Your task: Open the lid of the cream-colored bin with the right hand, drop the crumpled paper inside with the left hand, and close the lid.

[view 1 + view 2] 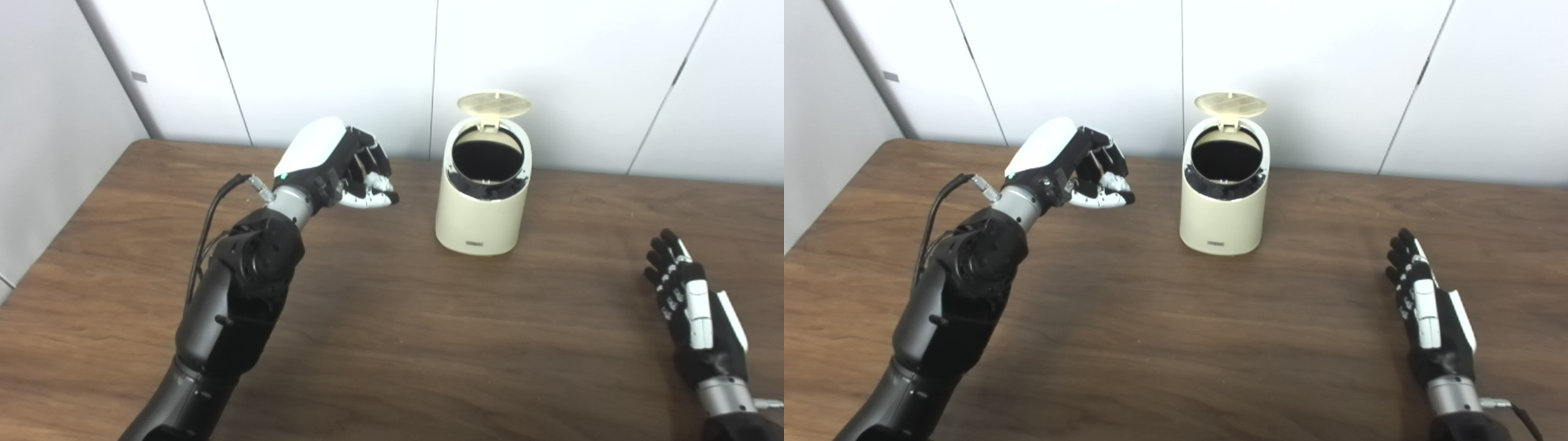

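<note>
The cream-colored bin (484,208) stands upright at the back middle of the table. Its round lid (493,104) is tipped up and back, and the dark inside shows. My left hand (343,165) is raised above the table, a hand's width left of the bin, with its fingers curled toward the thumb. A small whitish lump, the crumpled paper (375,181), shows between fingers and thumb and is mostly hidden. My right hand (689,294) is held on its side above the table at the right, fingers stretched out and holding nothing, well apart from the bin.
The brown wooden table (392,343) reaches back to white wall panels (331,61) just behind the bin. A grey wall closes the left side. My left forearm (239,294) rises over the table's left half.
</note>
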